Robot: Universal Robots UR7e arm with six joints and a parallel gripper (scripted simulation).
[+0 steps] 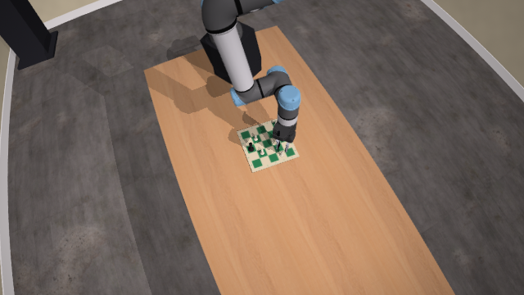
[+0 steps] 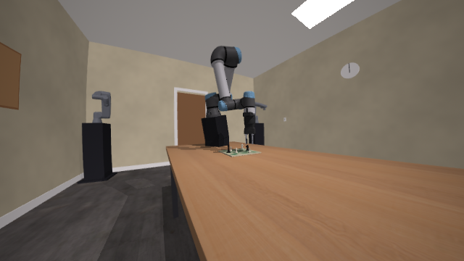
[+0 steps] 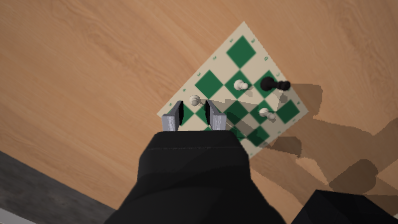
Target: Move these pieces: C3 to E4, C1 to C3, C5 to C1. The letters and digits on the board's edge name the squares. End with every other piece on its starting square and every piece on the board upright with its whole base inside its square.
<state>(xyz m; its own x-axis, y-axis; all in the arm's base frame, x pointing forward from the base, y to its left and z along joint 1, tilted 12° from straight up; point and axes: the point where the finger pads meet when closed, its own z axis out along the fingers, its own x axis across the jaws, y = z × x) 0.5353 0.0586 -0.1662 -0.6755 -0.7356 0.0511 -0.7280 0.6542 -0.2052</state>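
Gripper: black two-finger gripper with grey metal fingers (image 1: 282, 147) (image 2: 249, 141), jaws spread, nothing pinched, above the board
Nearest piece: small white chess piece (image 1: 281, 154) (image 2: 249, 151) (image 3: 195, 100), upright on a cream square
Board: square green-and-cream chessboard (image 1: 266, 165) (image 2: 237, 155) (image 3: 244, 29), flat on the wooden table (image 1: 295, 221) (image 2: 290, 196) (image 3: 90, 65)
Black chess piece (image 1: 250, 147) (image 2: 228, 149) (image 3: 268, 83): upright on green, beside a white pawn-like piece (image 1: 262, 152) (image 2: 236, 150) (image 3: 241, 85)
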